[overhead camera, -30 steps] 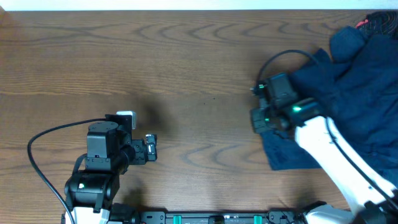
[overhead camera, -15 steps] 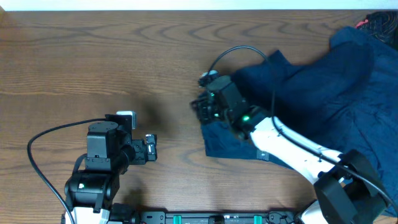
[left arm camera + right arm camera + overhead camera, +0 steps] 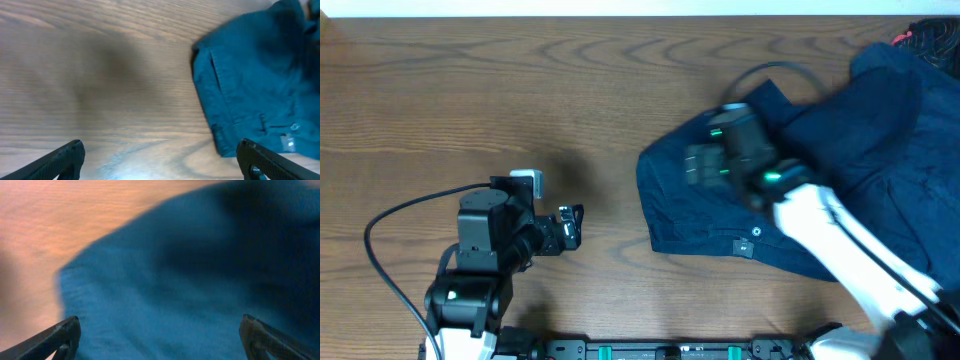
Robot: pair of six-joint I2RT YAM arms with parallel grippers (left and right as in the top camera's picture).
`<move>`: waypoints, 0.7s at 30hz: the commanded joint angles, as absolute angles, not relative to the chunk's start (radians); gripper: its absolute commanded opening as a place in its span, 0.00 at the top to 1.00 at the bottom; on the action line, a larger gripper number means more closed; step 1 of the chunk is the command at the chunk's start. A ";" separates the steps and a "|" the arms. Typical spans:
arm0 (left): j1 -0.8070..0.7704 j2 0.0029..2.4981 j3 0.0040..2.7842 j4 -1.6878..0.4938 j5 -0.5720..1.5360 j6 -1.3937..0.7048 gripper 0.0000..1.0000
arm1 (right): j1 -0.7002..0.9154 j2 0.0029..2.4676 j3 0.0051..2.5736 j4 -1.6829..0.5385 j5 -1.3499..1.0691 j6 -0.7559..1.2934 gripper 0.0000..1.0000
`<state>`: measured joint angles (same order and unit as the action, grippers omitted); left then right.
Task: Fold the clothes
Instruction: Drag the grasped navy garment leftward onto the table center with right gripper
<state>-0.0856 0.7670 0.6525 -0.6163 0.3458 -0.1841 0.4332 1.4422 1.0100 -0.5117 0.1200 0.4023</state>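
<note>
The right gripper (image 3: 698, 165) has dragged the clothes (image 3: 690, 225) from the table's (image 3: 500, 80) right edge toward its middle and let go — jaws spread, empty. The left gripper (image 3: 570, 222) waits near the front edge, released — spreading likely follows.

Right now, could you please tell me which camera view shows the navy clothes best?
The overhead view: it shows the clothes spread over the table's right side, though the right arm covers part. The left wrist view catches only one seamed end; the right wrist view gives only blurred cloth.
</note>
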 commanded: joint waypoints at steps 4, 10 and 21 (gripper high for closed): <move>-0.140 0.915 0.672 -0.560 0.492 -0.294 0.02 | 0.260 1.341 1.018 -0.717 0.210 0.383 0.01; -0.253 1.129 0.672 -0.445 0.555 -0.414 0.02 | 0.136 1.337 1.018 -0.850 0.210 0.377 0.01; -0.469 1.473 0.672 -0.179 0.566 -0.632 0.18 | 0.096 1.337 1.018 -0.877 0.210 0.377 0.01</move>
<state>-0.4381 1.4216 0.6537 -0.2012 0.5518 -0.5488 0.1040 1.3434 1.0122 -0.8749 0.1993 0.3889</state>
